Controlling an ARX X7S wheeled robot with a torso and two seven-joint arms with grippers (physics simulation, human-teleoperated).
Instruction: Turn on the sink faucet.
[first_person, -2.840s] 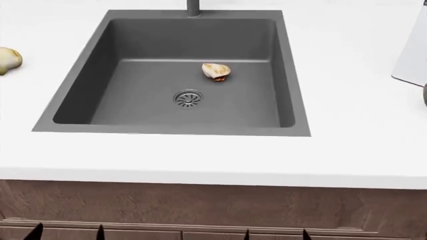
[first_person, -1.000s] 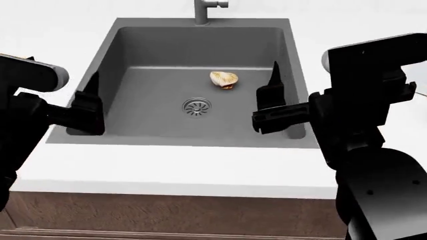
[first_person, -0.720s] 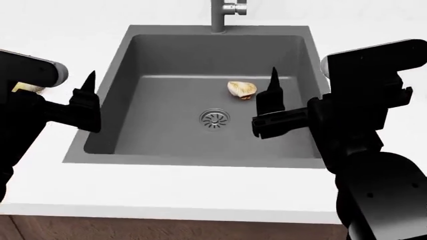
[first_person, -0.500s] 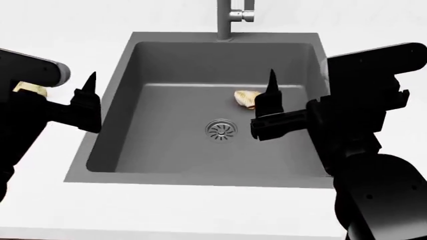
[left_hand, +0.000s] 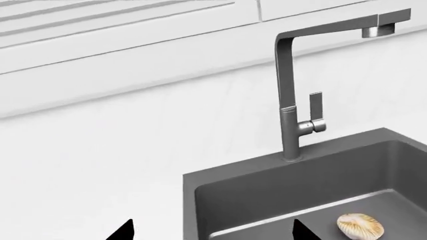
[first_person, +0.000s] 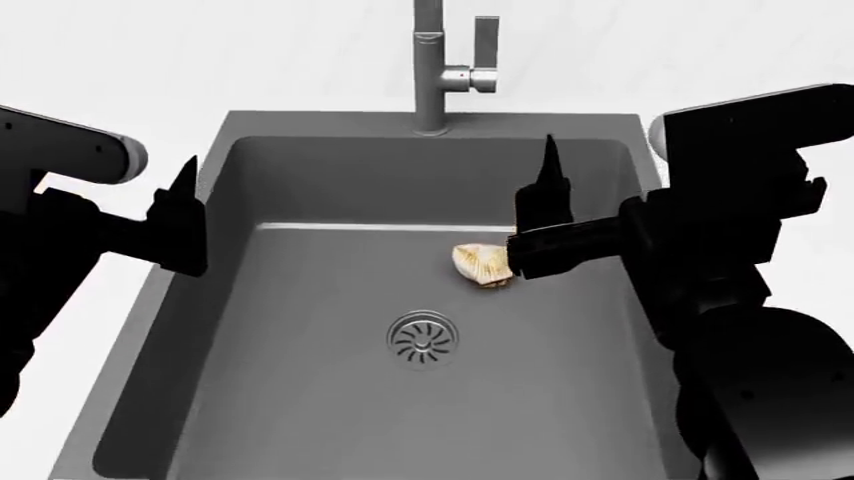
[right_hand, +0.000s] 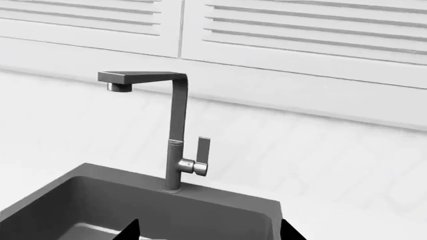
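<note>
The grey sink faucet (first_person: 427, 75) stands at the back rim of the dark grey sink (first_person: 307, 330), its flat side lever (first_person: 486, 45) upright. My left gripper (first_person: 180, 215) hovers over the sink's left wall, open and empty. My right gripper (first_person: 545, 215) hovers over the basin's right part, open and empty, well short of the lever. The left wrist view shows the faucet (left_hand: 288, 125), its lever (left_hand: 315, 105) and my open left gripper (left_hand: 212, 232). The right wrist view shows the faucet (right_hand: 177, 135), its lever (right_hand: 203, 150) and my open right gripper (right_hand: 211, 232).
A beige shell-like item (first_person: 483, 263) lies in the basin above the round slotted drain (first_person: 422, 337); it also shows in the left wrist view (left_hand: 360, 226). White counter (first_person: 267, 60) surrounds the sink. White louvred panels (right_hand: 300, 30) line the wall behind the faucet.
The head view has moved forward over the sink, so the basin looks larger and the faucet's post and lever now show. Both grippers stay open at about the same places in the view.
</note>
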